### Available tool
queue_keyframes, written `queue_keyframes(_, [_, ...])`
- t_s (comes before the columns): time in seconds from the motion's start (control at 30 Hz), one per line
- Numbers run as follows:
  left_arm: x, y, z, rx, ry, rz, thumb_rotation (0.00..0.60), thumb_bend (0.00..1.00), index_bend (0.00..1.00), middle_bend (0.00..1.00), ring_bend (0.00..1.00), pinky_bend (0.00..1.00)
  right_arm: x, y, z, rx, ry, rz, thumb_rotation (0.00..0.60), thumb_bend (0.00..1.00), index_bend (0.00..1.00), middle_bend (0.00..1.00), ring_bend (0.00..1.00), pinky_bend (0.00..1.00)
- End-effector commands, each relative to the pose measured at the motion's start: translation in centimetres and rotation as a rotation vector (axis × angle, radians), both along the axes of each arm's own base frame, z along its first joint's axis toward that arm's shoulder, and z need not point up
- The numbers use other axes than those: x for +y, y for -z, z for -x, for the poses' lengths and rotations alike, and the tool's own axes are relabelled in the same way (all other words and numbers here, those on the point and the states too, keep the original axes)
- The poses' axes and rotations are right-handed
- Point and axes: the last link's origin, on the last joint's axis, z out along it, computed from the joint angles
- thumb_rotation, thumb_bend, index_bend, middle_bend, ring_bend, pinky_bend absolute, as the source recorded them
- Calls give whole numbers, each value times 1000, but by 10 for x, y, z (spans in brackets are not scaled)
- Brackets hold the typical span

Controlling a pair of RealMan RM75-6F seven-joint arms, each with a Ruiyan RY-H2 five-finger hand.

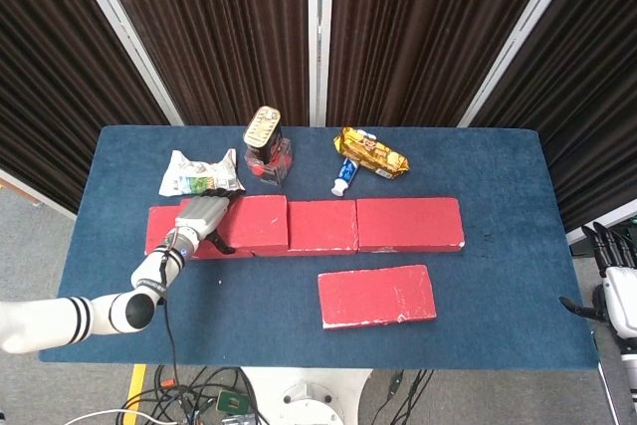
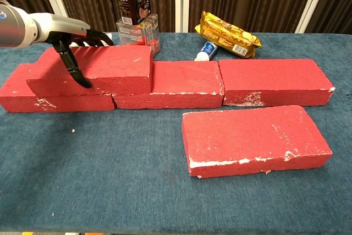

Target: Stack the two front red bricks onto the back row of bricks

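The left hand grips the stacked brick at upper left; the remaining front brick, long axis left-right, lies lower right, probably nearer the right hand, whose fingers look spread.

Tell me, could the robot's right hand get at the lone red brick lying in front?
Probably yes: the right hand hangs off the table's right edge holding nothing, and the flat red front brick lies uncovered with bare blue tabletop between them.
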Motion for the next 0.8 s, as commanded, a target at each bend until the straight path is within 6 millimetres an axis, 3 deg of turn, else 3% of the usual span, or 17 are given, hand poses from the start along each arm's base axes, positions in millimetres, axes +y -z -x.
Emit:
queue_keyframes(0.03, [0,-1,0,-4,-2,-1,600,20,0,32,0,0,0,0,0,0,1,0,600,0,0,0,0,0])
queue_keyframes(0.8, [-4,-9,-7,-21,16,6,600,18,0,0,0,0,1,-3,-1,5,7,1,600,0,0,0,0,0])
